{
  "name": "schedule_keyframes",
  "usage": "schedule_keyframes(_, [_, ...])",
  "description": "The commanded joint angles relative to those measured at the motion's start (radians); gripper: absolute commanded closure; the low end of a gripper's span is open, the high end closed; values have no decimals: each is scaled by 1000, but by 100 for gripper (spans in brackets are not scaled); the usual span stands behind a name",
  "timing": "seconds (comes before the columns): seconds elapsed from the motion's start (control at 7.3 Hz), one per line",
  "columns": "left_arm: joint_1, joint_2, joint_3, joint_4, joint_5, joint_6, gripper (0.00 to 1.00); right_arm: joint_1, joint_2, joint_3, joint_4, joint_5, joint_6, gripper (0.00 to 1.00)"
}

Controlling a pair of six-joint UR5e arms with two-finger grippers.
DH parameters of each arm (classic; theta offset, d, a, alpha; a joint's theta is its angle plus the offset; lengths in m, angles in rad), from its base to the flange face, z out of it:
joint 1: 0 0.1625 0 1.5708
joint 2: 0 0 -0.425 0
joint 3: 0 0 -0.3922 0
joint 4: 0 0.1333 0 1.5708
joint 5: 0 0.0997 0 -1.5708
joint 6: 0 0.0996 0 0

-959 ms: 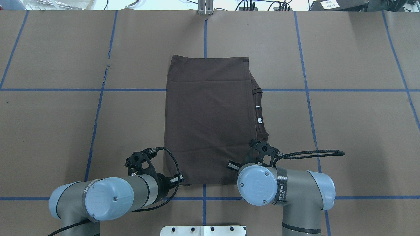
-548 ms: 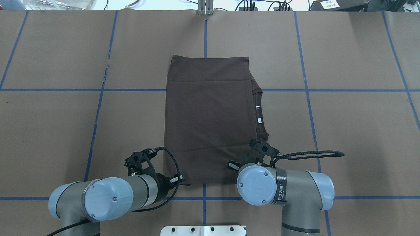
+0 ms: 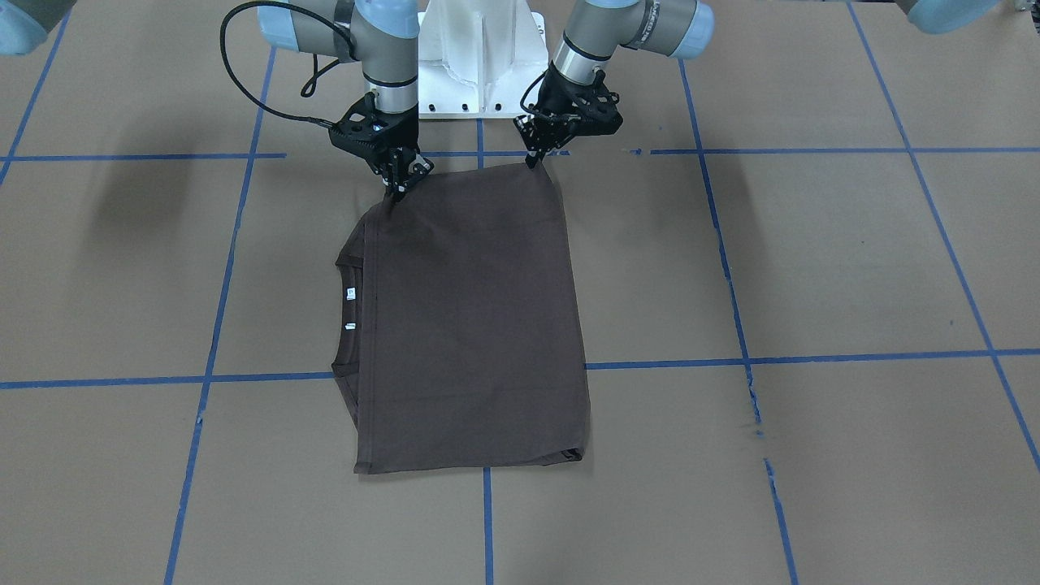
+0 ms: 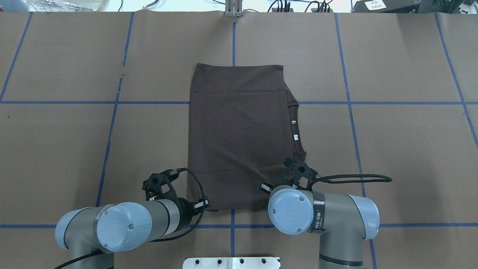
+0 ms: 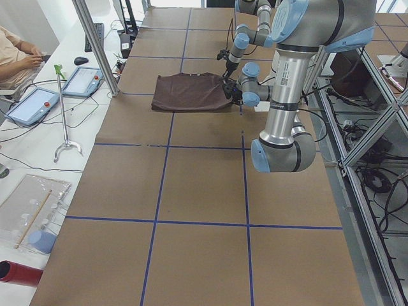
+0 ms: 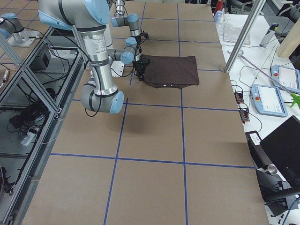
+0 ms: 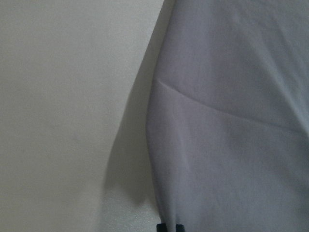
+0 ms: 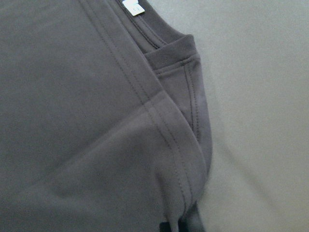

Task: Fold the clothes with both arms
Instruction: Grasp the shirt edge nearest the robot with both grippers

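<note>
The dark brown T-shirt (image 4: 239,130) lies folded into a rectangle on the table, its collar (image 4: 297,127) and white labels (image 3: 351,293) along the robot's right side. My left gripper (image 3: 534,160) is shut on the near left corner, which is raised slightly off the table. My right gripper (image 3: 397,192) is shut on the near right corner, by the collar. In the overhead view both grippers are visible beside their wrists. The wrist views show the shirt's fabric (image 7: 231,121) (image 8: 72,121) rising to dark fingertips at the bottom edge.
Brown paper with blue tape lines (image 4: 149,102) covers the table. The white base pedestal (image 3: 479,49) stands just behind the grippers. Beyond the table's far edge are metal posts (image 5: 95,48), tablets (image 5: 32,105) and a person's arm (image 5: 19,57).
The right wrist has crept slightly toward the left and the shirt's near right corner has drawn in a little. The left arm has not moved.
</note>
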Motion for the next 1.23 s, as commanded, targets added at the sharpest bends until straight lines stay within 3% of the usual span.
schedule_keyframes(0.0, [0,-2,0,0,0,0,100,1,0,1,1,-1,10,100])
schedule_keyframes(0.27, [-6,4,-50,5,-5,11,100,4,0,33,1,-8,10,100])
schedule_keyframes(0.41, [-11,20,-125,62,-9,18,100,8,-1,114,-7,-12,11,100])
schedule_keyframes(0.68, [-8,9,-356,307,-30,18,100,5,-14,246,-31,-13,17,100])
schedule_keyframes(0.96, [-8,6,-564,513,-89,17,100,-88,-3,509,-315,-12,75,100])
schedule_keyframes(1.1, [-3,6,-572,534,-89,15,100,-121,-3,536,-356,-13,97,100])
